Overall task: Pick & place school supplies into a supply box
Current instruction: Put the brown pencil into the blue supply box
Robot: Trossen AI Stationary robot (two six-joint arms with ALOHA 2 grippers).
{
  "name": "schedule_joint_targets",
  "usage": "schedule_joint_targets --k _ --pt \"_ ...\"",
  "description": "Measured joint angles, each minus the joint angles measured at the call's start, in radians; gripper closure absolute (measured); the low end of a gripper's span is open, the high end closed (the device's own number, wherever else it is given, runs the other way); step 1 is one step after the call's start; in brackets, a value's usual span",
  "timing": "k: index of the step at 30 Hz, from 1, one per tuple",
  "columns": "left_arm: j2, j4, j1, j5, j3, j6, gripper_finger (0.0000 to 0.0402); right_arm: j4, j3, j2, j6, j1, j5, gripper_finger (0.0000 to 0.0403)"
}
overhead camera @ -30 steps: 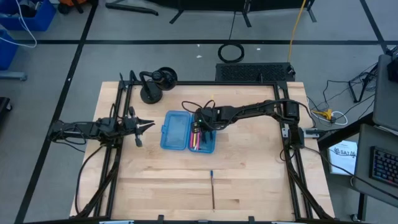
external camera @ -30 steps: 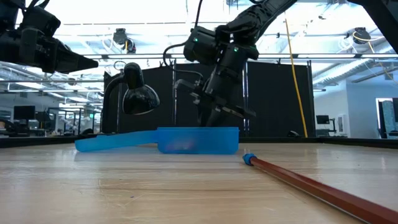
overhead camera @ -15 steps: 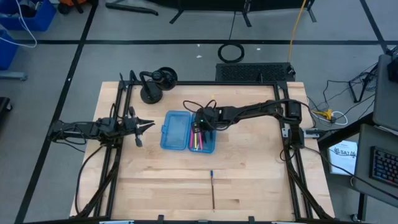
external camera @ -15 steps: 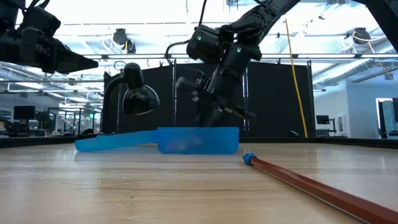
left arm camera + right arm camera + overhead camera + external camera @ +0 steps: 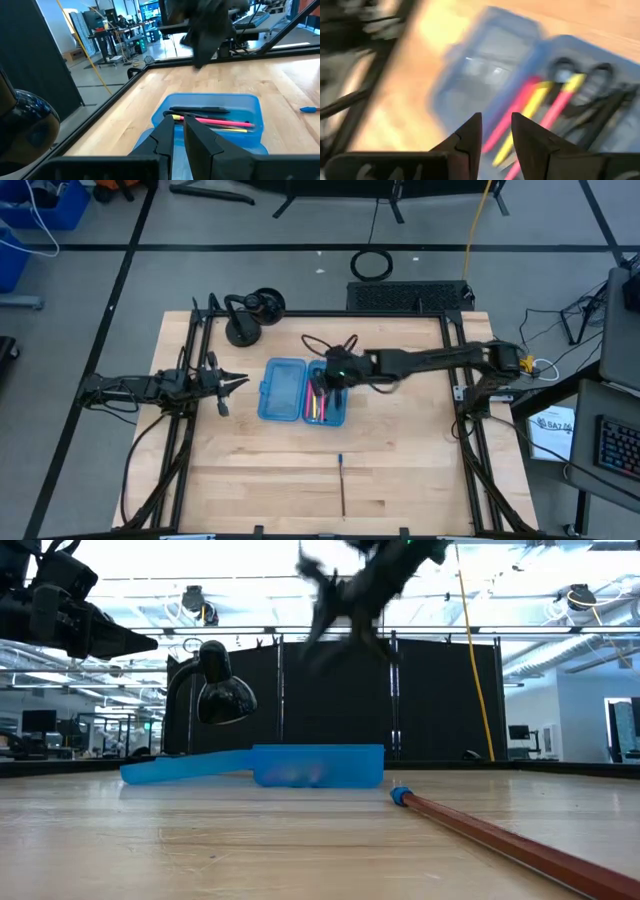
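The translucent blue supply box (image 5: pixel 285 388) lies open on the table's middle, both halves flat. Its right half (image 5: pixel 580 55) holds pink and yellow pens (image 5: pixel 540 102), dark pens and the black-handled scissors (image 5: pixel 600 75). One blue-tipped reddish pencil (image 5: pixel 341 485) lies on the wood near the table's near edge, also in the low view (image 5: pixel 480 830). My right gripper (image 5: pixel 328 378) hangs high above the box's filled half (image 5: pixel 350 640), open by a narrow gap and empty (image 5: pixel 496 122). My left gripper (image 5: pixel 243 380) waits slightly open at the table's left, pointing at the box (image 5: pixel 180 127).
A black round-based stand (image 5: pixel 245 320) sits at the far left corner behind the box. Black frame rails (image 5: pixel 190 380) run along the table's left and right sides. Bare wood lies between the box and the loose pencil and to the right of both.
My right gripper has risen quickly out of the box's right half, from just above the pens to well above the box, shifting slightly toward the table's right. The box and the pens in it have stayed put.
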Motion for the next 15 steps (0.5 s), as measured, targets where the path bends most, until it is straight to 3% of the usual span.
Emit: schedule_joint_targets --k 4,7,9,15 --pt "0.000 0.001 0.000 0.000 0.000 0.000 0.0355 0.015 0.001 -0.113 -0.074 0.108 0.013 0.0304" --pt "0.000 0.002 0.000 0.000 0.000 -0.010 0.0355 0.012 0.002 -0.159 -0.064 0.231 0.145 0.0314" --pt "0.000 0.006 0.000 0.000 0.000 -0.024 0.0355 0.019 0.002 -0.164 -0.029 0.314 0.207 0.0327" --pt "0.000 0.001 0.000 0.000 0.000 -0.027 0.0355 0.189 0.002 -0.133 0.006 0.513 0.260 0.0385"
